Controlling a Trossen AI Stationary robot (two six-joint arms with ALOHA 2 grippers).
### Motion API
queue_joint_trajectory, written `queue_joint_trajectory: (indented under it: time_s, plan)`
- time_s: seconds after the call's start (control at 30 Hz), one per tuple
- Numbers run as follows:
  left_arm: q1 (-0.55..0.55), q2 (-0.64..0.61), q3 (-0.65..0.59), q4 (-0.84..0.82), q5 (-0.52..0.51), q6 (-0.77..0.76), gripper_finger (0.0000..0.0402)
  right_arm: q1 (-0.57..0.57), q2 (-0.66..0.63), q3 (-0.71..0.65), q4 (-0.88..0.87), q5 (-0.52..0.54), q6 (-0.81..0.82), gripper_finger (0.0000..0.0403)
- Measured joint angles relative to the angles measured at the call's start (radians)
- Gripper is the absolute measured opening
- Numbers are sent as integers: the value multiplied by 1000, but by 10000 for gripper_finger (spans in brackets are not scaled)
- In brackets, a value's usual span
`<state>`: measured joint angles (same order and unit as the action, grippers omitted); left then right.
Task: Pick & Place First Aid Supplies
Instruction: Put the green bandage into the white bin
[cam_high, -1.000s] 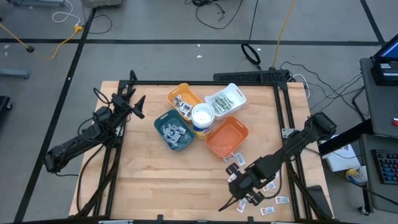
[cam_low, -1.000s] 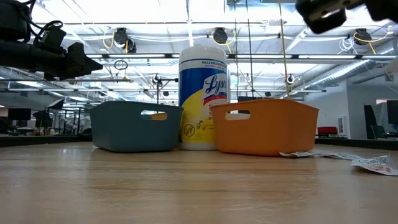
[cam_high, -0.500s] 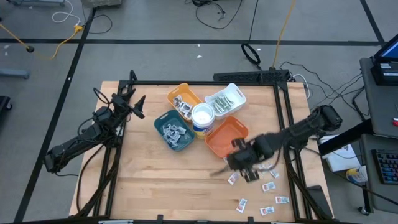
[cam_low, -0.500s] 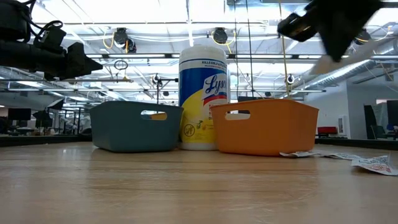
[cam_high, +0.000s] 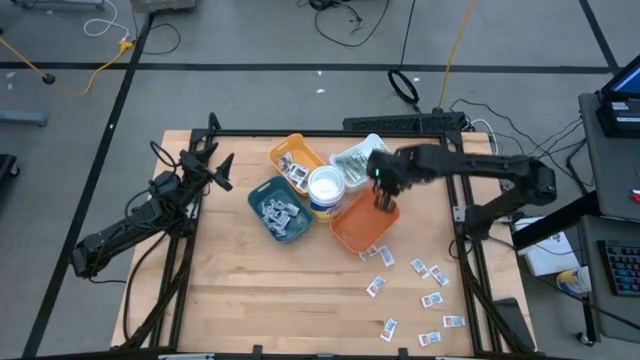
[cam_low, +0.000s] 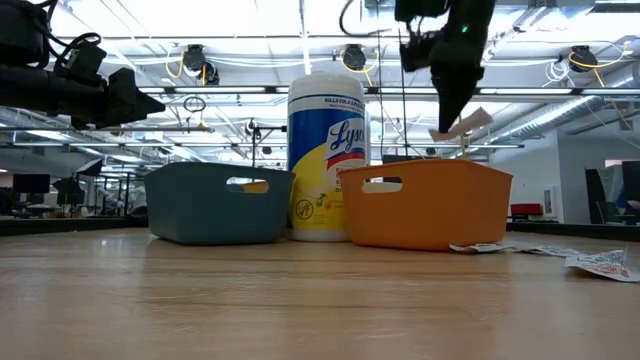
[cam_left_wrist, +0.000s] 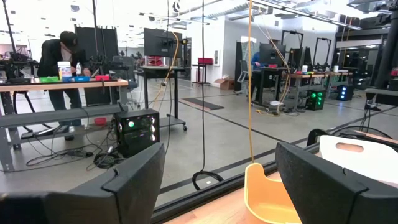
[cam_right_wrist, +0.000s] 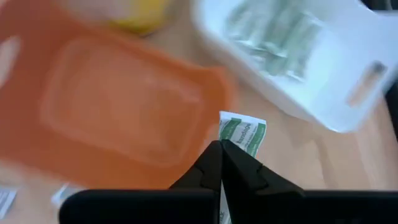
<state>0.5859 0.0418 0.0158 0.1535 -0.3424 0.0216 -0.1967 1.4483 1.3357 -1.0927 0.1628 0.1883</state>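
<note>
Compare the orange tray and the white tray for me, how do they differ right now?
The orange tray looks empty inside; the white tray holds green-white strips. The right gripper, shut on a green-white packet, hangs over the orange tray, not over the white tray. Both are open-topped trays beside the round tub.

Right wrist view. The right gripper (cam_right_wrist: 221, 149) has its two dark fingers (cam_right_wrist: 208, 168) pressed together, pinching a green-and-white packet (cam_right_wrist: 243, 134) by one edge; the packet projects beyond the fingertips. Beneath it lies the orange tray (cam_right_wrist: 118, 112), seen from above, its flat floor showing nothing inside. Beside the orange tray stands the white tray (cam_right_wrist: 323, 68), which holds a pile of green-and-white strips (cam_right_wrist: 273, 34). The wooden worktop (cam_right_wrist: 323, 168) shows between and around the trays. A yellow-and-white rounded object (cam_right_wrist: 140, 12) sits at the frame's edge, blurred.
</note>
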Motion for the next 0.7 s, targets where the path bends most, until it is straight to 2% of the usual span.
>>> queue_joint_trajectory:
  time_s: [0.17, 0.3, 0.53, 0.7]
  plan:
    - [0, 0, 0, 0, 0, 0, 308, -166, 0, 0, 3, 4, 47, 0]
    - [0, 0, 0, 0, 0, 0, 308, -254, 12, 0, 27, 1, 62, 0]
    - [0, 0, 0, 0, 0, 0, 308, -317, 73, 1, 87, -11, 53, 0]
    - [0, 0, 0, 0, 0, 0, 308, -340, 168, 68, 85, -12, 15, 0]
